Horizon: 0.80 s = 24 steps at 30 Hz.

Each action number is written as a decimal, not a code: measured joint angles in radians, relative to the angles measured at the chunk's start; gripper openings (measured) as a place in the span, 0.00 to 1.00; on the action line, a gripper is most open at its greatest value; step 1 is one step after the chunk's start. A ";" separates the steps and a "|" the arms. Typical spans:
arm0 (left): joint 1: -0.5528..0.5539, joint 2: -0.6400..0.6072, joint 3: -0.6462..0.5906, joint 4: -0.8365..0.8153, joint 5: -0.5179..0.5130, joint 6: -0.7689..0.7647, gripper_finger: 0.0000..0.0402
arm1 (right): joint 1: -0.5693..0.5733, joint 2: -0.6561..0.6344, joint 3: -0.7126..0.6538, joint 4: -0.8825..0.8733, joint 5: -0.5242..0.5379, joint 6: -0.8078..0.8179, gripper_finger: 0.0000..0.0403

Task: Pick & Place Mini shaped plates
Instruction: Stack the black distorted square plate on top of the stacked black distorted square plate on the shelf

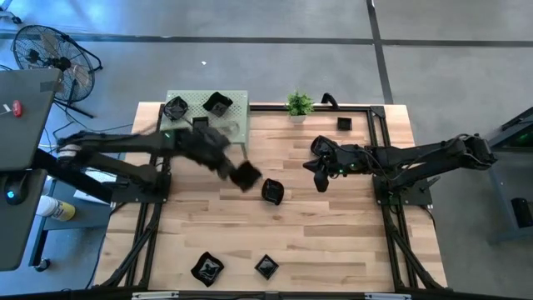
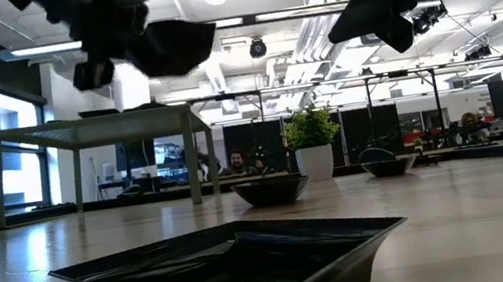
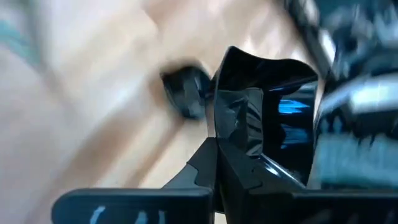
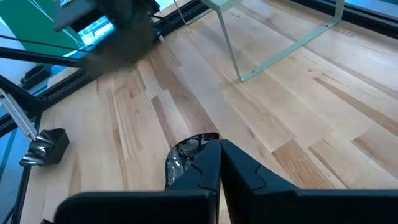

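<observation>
- low view, table height: a square black plate (image 2: 237, 270) fills the foreground, a rounder plate (image 2: 271, 189) sits further back before the potted plant (image 2: 312, 144), and both arms hang overhead.
- at mid-table, the left gripper (image 1: 237, 171) is clamped on a black mini plate (image 1: 246, 175), carried clear of the wood; the left wrist view shows the fingers (image 3: 205, 163) pinching its glossy rim (image 3: 264, 112).
- just beside it lies a loose plate (image 1: 272, 191), between the two arms and a little nearer the left claw.
- the right gripper (image 1: 320, 177) hovers closed and empty; its wrist view shows that plate (image 4: 186, 155) just past the fingertips.
- far side: the pale green shelf (image 1: 241, 100), holding plates (image 1: 218, 104), lies behind the left gripper, the likely way for a drop-off.
- only the high view shows two plates (image 1: 206, 267) at the near edge.
</observation>
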 joint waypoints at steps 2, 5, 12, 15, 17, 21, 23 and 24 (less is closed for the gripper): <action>0.082 -0.045 0.048 -0.049 -0.001 0.013 0.00 | 0.000 0.000 0.000 0.000 0.000 0.000 0.01; 0.205 -0.061 0.179 -0.202 -0.013 0.104 0.00 | 0.000 0.000 0.000 0.001 0.000 0.000 0.01; 0.566 0.035 0.494 -0.500 0.013 0.312 0.00 | 0.000 0.000 0.000 0.001 0.004 -0.008 0.00; 0.726 0.082 0.568 -0.560 0.079 0.401 0.00 | 0.000 0.000 0.000 0.001 0.004 -0.008 0.01; 0.813 0.112 0.585 -0.577 0.134 0.443 0.00 | 0.000 0.000 0.000 0.000 0.004 -0.008 0.01; 0.918 0.164 0.588 -0.586 0.190 0.512 0.00 | 0.000 0.000 0.000 0.000 0.004 -0.008 0.01; 0.941 0.190 0.588 -0.592 0.190 0.543 0.00 | 0.000 0.000 0.000 0.001 0.004 -0.008 0.00; 0.946 0.204 0.588 -0.594 0.186 0.557 0.00 | 0.000 0.000 0.000 0.000 0.004 -0.008 0.01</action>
